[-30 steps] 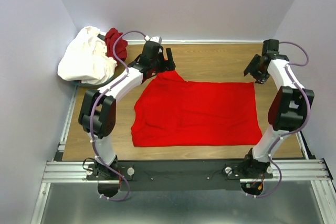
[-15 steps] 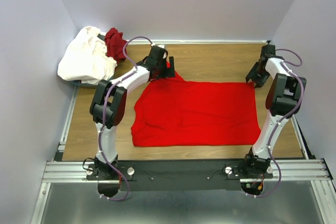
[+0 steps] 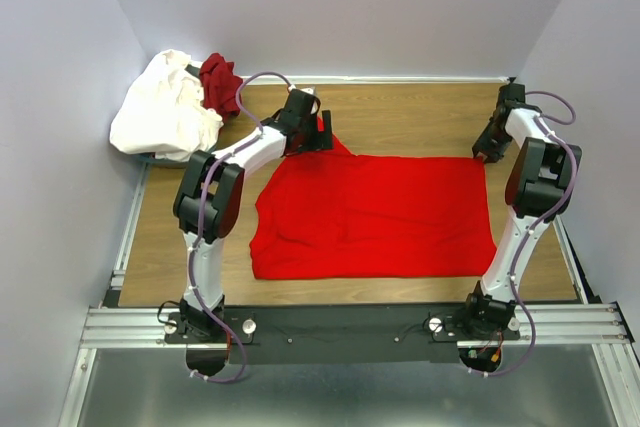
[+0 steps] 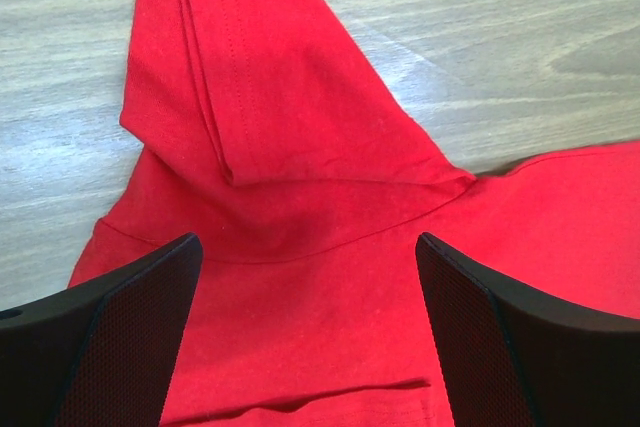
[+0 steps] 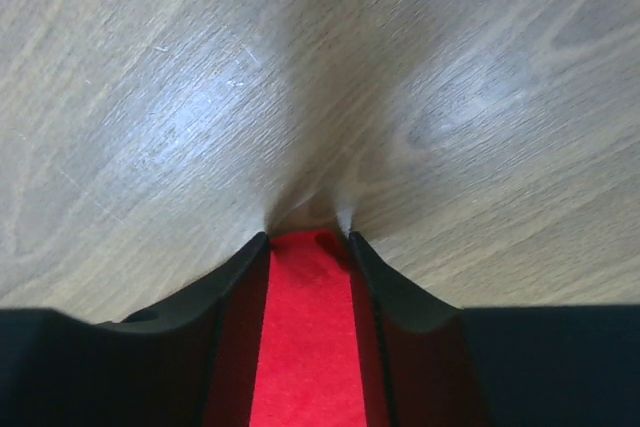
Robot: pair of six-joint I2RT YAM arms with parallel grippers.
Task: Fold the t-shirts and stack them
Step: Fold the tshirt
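Currently, right gripper [image 5: 308, 237] is closing around the upper-right corner of the limp red t-shirt [image 3: 375, 212]; left gripper [image 4: 307, 247] is hovering wide over its sleeve [image 4: 270, 97].

a robotics lab bench, boxed in as a test cell. plain pale walls [image 3: 350, 7] close off the far, left and right edges of a wood-grain table [image 3: 410, 112]. along its near edge run aluminium rails [image 3: 120, 325] and a black mounting plate [image 3: 340, 325]. two white-and-black arms [image 3: 205, 207] are bolted there side by side, lilac cables [image 3: 262, 75] looping off them. a bare metal sheet [image 3: 330, 392] lies in front of the near edge.
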